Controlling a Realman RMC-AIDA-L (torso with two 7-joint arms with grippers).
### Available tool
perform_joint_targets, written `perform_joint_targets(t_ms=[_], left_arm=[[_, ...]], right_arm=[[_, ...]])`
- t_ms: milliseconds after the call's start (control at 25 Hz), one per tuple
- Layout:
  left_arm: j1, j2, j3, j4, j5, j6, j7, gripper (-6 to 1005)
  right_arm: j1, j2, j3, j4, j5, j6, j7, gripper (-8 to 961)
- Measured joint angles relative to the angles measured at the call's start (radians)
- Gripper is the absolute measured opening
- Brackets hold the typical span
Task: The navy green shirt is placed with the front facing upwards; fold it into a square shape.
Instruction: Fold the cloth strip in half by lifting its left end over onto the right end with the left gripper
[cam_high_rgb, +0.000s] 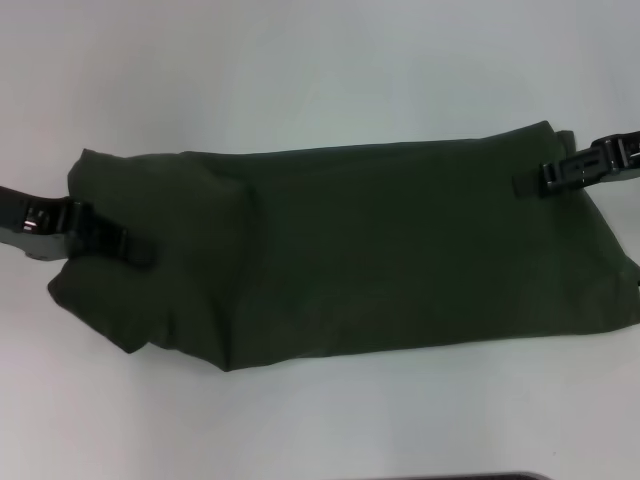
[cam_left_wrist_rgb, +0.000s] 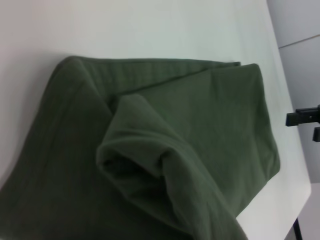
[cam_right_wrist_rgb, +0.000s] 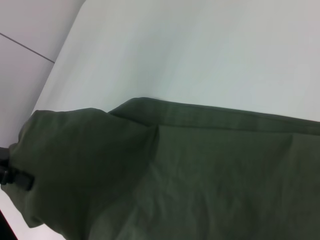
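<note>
shirt (cam_high_rgb: 350, 250): dark olive green (plain) | table (cam_high_rgb: 300, 70): white | hands: black

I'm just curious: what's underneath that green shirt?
Only the white table shows around the shirt, which lies folded into a long band. Its lower layers and the table below are covered. The left tool and right tool rest at its ends.

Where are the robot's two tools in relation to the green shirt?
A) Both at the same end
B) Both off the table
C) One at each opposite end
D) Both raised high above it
C: the left tool is at one end of the navy green shirt and the right tool at the other.
</note>
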Motion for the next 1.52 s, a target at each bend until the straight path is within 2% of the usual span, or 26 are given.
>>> perform_joint_targets(t_ms=[280, 1040, 1160, 1280, 1440, 1520], left_arm=[[0.047, 0.050, -0.024, -0.001, 0.012, -0.012, -0.004, 81], [0.113, 0.142, -0.061, 0.005, 0.023, -0.015, -0.010, 81], [0.114, 0.144, -0.077, 0.006, 0.020, -0.001, -0.009, 81], [0.109, 0.135, -0.078, 0.007, -0.002, 0.031, 0.003, 82], [0.091, 0.118, -0.067, -0.007, -0.100, 0.080, 0.007, 82], [0.072, 0.098, -0.054, -0.029, -0.153, 0.087, -0.002, 82]], right_arm=[[-0.007, 0.000, 0.001, 0.000, 0.000, 0.002, 0.000, 717], [-0.018, -0.014, 0.009, 0.000, 0.000, 0.004, 0.002, 716], [-0.019, -0.015, 0.009, 0.000, 0.000, 0.007, 0.002, 716], [-0.020, -0.015, 0.009, 0.000, 0.000, 0.009, 0.004, 716], [-0.019, -0.015, 0.009, 0.000, 0.000, 0.008, 0.007, 717], [-0.017, -0.016, 0.008, 0.000, 0.000, 0.007, 0.011, 717]])
